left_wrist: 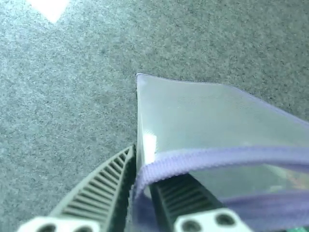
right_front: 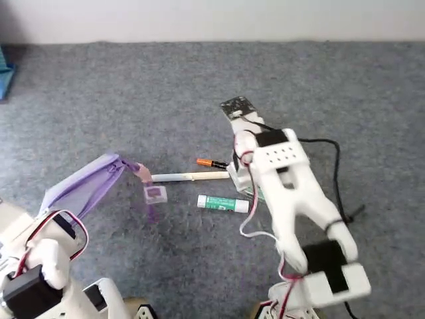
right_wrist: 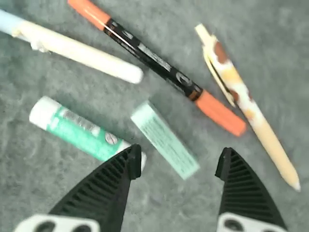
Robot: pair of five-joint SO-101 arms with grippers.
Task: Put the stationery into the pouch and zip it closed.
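My left gripper [left_wrist: 142,195] is shut on the edge of the translucent purple pouch [left_wrist: 212,121], pinching it by the purple zipper band. The pouch [right_front: 83,183] slopes up off the carpet at the left. My right gripper [right_wrist: 181,157] hangs open just over a mint eraser [right_wrist: 165,140]. Around the eraser lie a green glue stick [right_wrist: 77,128], an orange-and-black marker [right_wrist: 154,65], a cream pen [right_wrist: 72,48] and a brown-spotted pen [right_wrist: 246,104]. From above, the glue stick [right_front: 222,204], the marker [right_front: 211,163] and the cream pen [right_front: 189,177] lie between the pouch and the right arm [right_front: 279,173].
Grey carpet [right_front: 199,86] covers the whole surface. A small purple tag [right_front: 154,193] lies near the pouch's mouth. A black cable [right_front: 332,159] trails beside the right arm. A blue object [right_front: 4,76] sits at the far left edge.
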